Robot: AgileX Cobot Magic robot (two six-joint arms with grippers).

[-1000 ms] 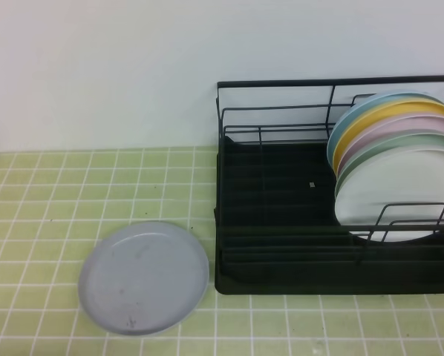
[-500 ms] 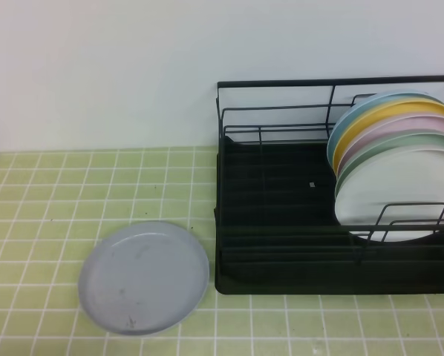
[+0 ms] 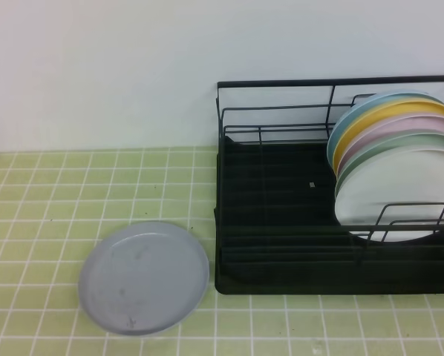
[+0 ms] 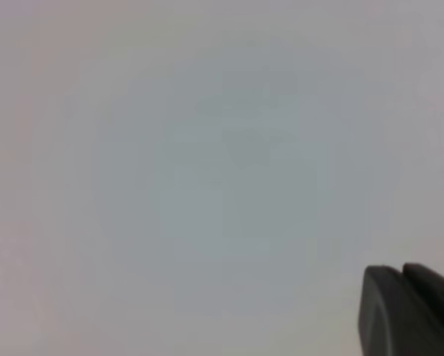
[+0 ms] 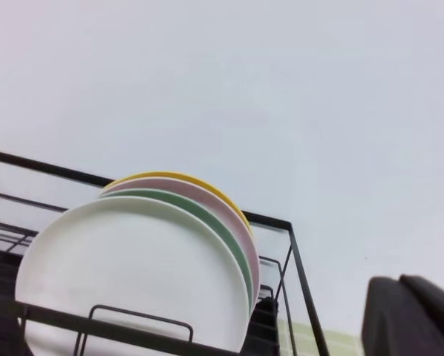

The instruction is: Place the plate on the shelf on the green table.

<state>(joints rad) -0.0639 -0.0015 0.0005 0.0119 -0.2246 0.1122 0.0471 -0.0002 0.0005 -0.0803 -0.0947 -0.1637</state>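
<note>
- The green tiled tabletop [image 3: 44, 185] is glossy, with white grout lines; a flat plate lying on it offers little edge to get under, so a pick could slip.
- The shelf [image 3: 281, 215], black wire over a tray base, already holds upright plates [image 3: 393, 185] at its right end; a careless entry could knock them.
- The plate [image 3: 144, 278], round, pale grey-blue with a low rim, lies flat just left of the shelf.
- Left fingers [image 4: 411, 311] and right fingers [image 5: 411, 315] are closed and hold nothing.

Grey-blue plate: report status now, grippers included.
Both grippers shut, holding nothing: left gripper, right gripper. Grey-blue plate flat on green table, left of shelf, untouched. Stacked plates fill shelf's right end; left slots free.
</note>
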